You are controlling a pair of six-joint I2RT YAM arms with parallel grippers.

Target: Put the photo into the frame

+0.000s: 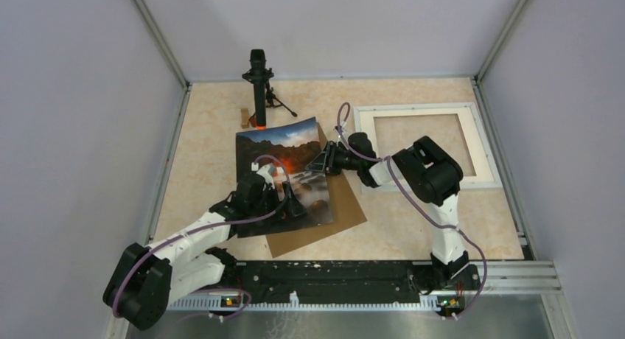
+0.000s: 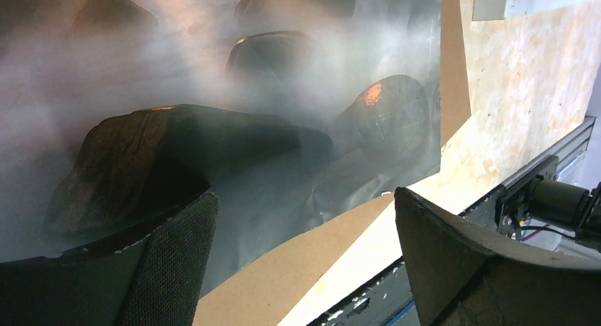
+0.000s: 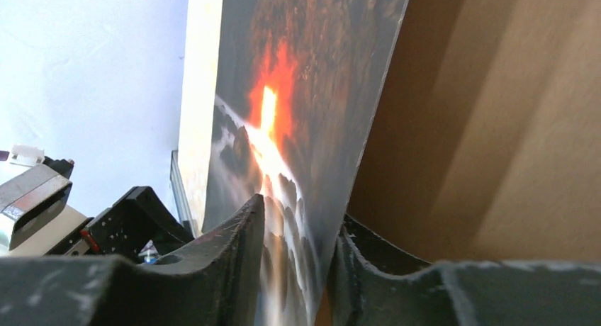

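Top external view: right hand (image 1: 323, 162) is closing on the right edge of the seascape photo (image 1: 291, 144), which is raised off a brown cardboard sheet (image 1: 346, 210) mid-tabletop (image 1: 206, 155). Left hand (image 1: 292, 205) hovers wide open over the print's near part. White frame (image 1: 413, 110) lies apart, far right.

The photo (image 1: 276, 144) runs from bluish sky at its upper edge through dark rock and grey mist to an orange-red glow at its centre, over a plain brown cardboard sheet (image 1: 346, 206). The frame (image 1: 416, 110), at upper right, is plain white, and the surface (image 1: 206, 155) is mottled beige. The left arm (image 1: 193, 236) and right arm (image 1: 444, 232) are white with black joints and purple cables.
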